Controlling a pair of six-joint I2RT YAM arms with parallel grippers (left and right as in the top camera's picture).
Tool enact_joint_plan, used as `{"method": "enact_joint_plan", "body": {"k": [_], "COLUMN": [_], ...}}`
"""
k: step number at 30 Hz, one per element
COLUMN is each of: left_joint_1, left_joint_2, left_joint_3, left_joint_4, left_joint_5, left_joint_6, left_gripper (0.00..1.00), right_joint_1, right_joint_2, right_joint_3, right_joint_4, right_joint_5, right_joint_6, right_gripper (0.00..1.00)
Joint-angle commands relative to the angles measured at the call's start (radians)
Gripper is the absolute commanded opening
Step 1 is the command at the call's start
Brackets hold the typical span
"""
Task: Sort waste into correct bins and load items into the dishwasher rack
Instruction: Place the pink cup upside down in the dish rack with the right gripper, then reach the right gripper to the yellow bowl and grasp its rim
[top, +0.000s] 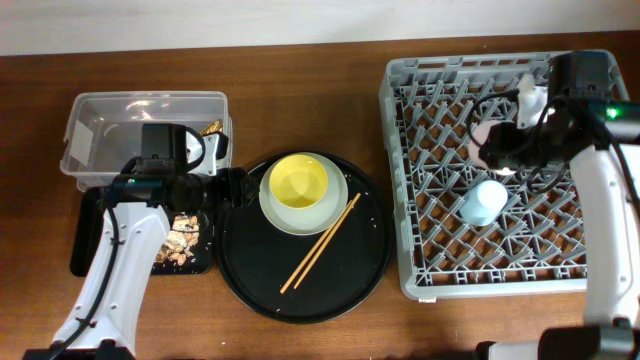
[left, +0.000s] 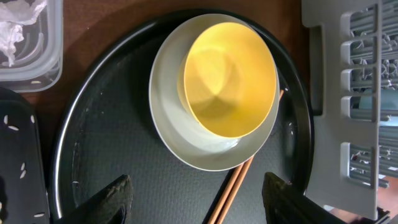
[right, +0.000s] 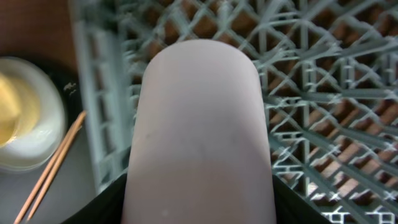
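Note:
My right gripper (top: 492, 150) is shut on the pink cup (right: 199, 137), holding it over the grey dishwasher rack (top: 410, 180) near its back middle. The blue cup (top: 482, 203) lies in the rack. My left gripper (left: 199, 202) is open and empty above the round black tray (left: 124, 155), just left of the yellow bowl (left: 230, 74). The bowl sits in the pale plate (left: 168, 118). The wooden chopsticks (left: 233, 186) lie on the round tray, leaning on the plate's rim. White napkins (left: 15, 28) lie in the clear tub (top: 90, 125). Food scraps (top: 183, 240) lie in the shallow black tray (top: 85, 250).
A gold foil wrapper (top: 212, 127) shows at the clear tub's right end. The rack's wall (left: 329, 124) stands close to the right of the round tray. Brown tabletop lies in front of the trays and rack.

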Motion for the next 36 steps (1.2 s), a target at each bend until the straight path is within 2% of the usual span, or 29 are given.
{"method": "enact_joint_plan", "body": {"k": [1, 5, 10, 11, 14, 15, 21, 25, 27, 32, 36], "left_joint_1": [0.002, 0.002, 0.002, 0.002, 0.002, 0.002, -0.014, -0.054, -0.060, -0.060, -0.051], "left_joint_2": [-0.020, -0.020, -0.020, -0.020, -0.020, -0.020, -0.020, -0.020, -0.020, -0.020, -0.020], "left_joint_3": [0.004, 0.004, 0.004, 0.004, 0.004, 0.004, 0.004, 0.004, 0.004, 0.004, 0.004], "left_joint_4": [-0.014, -0.014, -0.014, -0.014, -0.014, -0.014, -0.014, -0.026, -0.045, -0.101, -0.165], "left_joint_5": [-0.017, -0.017, -0.017, -0.017, -0.017, -0.017, -0.027, -0.140, -0.185, -0.278, -0.440], "left_joint_6": [0.024, 0.024, 0.024, 0.024, 0.024, 0.024, 0.035, 0.034, 0.026, 0.006, -0.122], "left_gripper": [0.65, 0.65, 0.65, 0.65, 0.66, 0.66, 0.66, 0.66, 0.66, 0.66, 0.69], "right_joint_1": [-0.025, -0.023, -0.023, -0.023, -0.022, -0.021, -0.021, -0.005, 0.025, 0.178, 0.349], "right_joint_2": [0.108, 0.240, 0.317, 0.330, 0.341, 0.340, 0.317, 0.244, 0.211, 0.171, 0.192], "right_joint_3": [0.074, 0.156, 0.160, 0.160, 0.160, 0.160, 0.233, 0.274, 0.274, 0.273, 0.268], "right_joint_4": [0.006, -0.016, -0.004, 0.003, 0.012, 0.016, -0.079, -0.140, -0.156, -0.163, -0.143], "right_joint_5": [0.045, 0.045, 0.045, 0.042, 0.015, -0.005, -0.041, -0.190, -0.199, -0.200, -0.200], "right_joint_6": [0.031, 0.031, 0.030, 0.031, 0.030, 0.030, 0.031, -0.003, -0.018, -0.025, -0.025], "right_gripper": [0.18, 0.18, 0.19, 0.26, 0.96, 0.99, 0.99, 0.99, 0.99, 0.99, 0.99]}}
